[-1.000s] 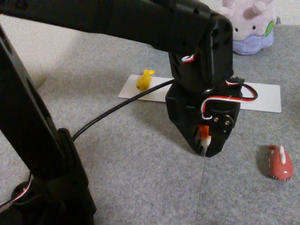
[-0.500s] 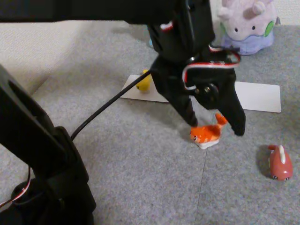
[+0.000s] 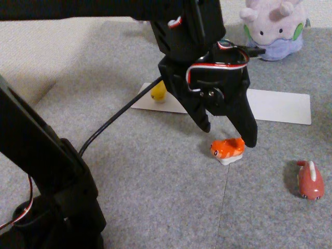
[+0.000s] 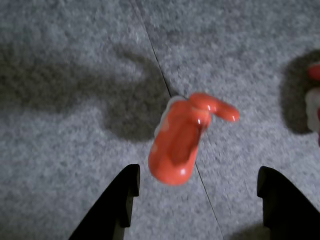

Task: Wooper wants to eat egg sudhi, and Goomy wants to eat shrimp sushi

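My pincer (image 3: 228, 136) is hanging part open and holding nothing. The shrimp sushi (image 3: 227, 150) is lying on the grey carpet (image 3: 155, 197) just below my fingertips, between them in the wrist view (image 4: 182, 142). Goomy (image 3: 274, 26) is sitting well behind me.

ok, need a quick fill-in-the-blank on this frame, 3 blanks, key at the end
1. The gripper is ____, its fingertips apart above the carpet.
2. The shrimp sushi lies on the grey ____, not on the white sheet.
3. The egg sudhi sits at the sheet's ____ end in the fixed view, with Goomy beyond the sheet.

Missing words: open; carpet; left
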